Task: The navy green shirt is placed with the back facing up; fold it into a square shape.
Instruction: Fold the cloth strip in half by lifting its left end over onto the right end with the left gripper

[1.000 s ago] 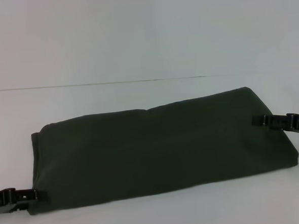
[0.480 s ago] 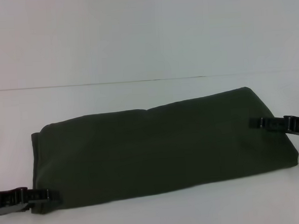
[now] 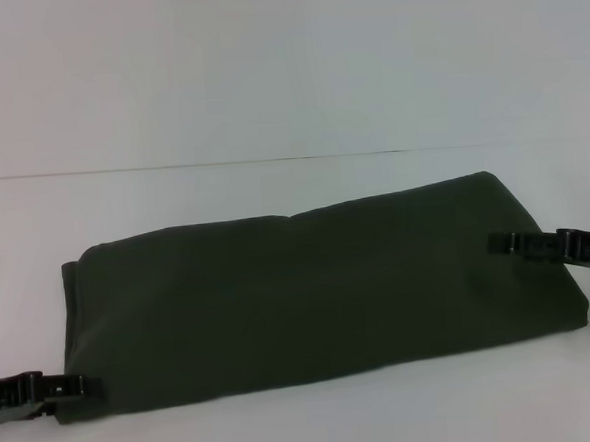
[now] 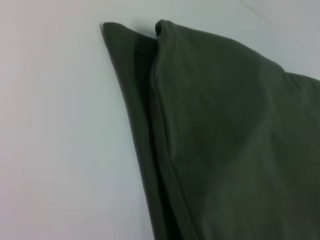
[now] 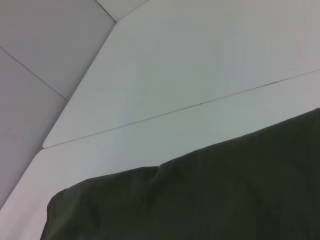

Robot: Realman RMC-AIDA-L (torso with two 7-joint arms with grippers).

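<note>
Navy green shirt (image 3: 320, 300), a dark olive cloth T-shirt showing only its plain side, lies before you on the white table (image 3: 267, 82) as a long band running from about 8 o'clock to 3 o'clock, already narrowed by folds, with two layers showing at its left end. Your left gripper (image 3: 70, 387) sits low at the band's 8 o'clock corner, its black tips right at the cloth edge, and your right gripper (image 3: 507, 242) reaches in at the 3 o'clock end with its tips lying over the fabric. Neither set of jaws is clenched on the cloth, but you cannot tell from any view whether either is open or shut; the head view shows them only edge-on, and the wrist views show no fingers at all. The left wrist view shows you the stacked layers along the left end, two folded edges lying one just inside the other, which suggests the sleeves and sides are turned in. You are most likely at the step of taking hold of the short ends before the last fold. Your next move calls for a firm pinch through all layers at one end, then a lift and carry across to the other end, so the band halves into a square. Watch that the lower layer does not slip out and that the edges land flush
</note>
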